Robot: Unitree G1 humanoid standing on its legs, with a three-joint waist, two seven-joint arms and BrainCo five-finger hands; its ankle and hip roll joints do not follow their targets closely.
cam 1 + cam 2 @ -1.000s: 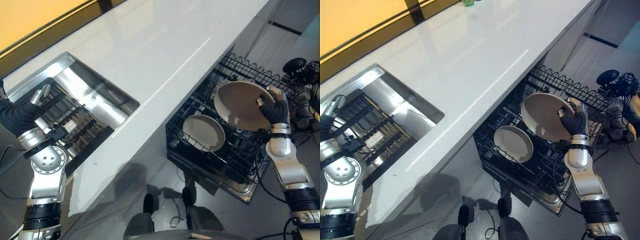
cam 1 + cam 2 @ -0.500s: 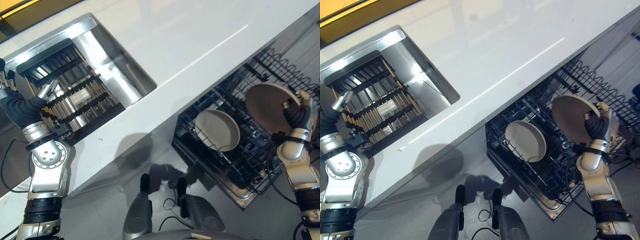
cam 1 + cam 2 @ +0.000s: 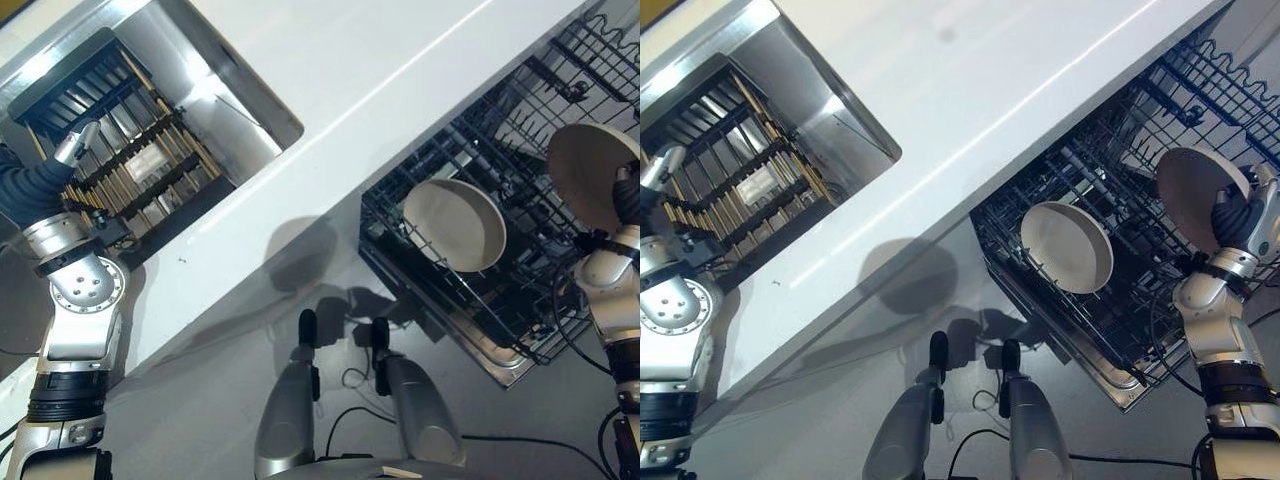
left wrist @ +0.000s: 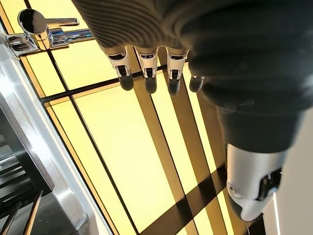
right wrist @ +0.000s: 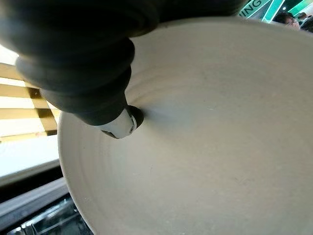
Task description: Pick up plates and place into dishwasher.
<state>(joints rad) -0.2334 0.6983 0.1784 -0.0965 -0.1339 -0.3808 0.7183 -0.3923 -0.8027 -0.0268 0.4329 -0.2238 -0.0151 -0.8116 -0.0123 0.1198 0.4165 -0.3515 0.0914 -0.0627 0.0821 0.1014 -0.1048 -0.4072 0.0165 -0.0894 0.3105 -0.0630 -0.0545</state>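
My right hand [image 3: 1240,215] is shut on a beige plate [image 3: 1193,193], with the thumb [image 5: 120,125] pressed into the plate's [image 5: 210,127] inner face. It holds the plate tilted on edge above the right part of the black wire dishwasher rack [image 3: 480,310]. A second beige plate [image 3: 455,225] stands leaning in the rack's middle. My left hand [image 3: 75,148] hangs open over the sink at the far left, its fingers [image 4: 146,73] straight and holding nothing.
A white counter [image 3: 380,70] runs diagonally between the sink [image 3: 230,90] and the pulled-out rack. A dark slatted rack [image 3: 130,160] lies in the sink. A chrome tap [image 4: 36,29] stands by the yellow wall. Grey floor lies below the counter edge.
The camera has tipped down and the whole picture has shifted. My right hand still holds the plate over the rack, now turned more on edge. The left hand stays by the sink.
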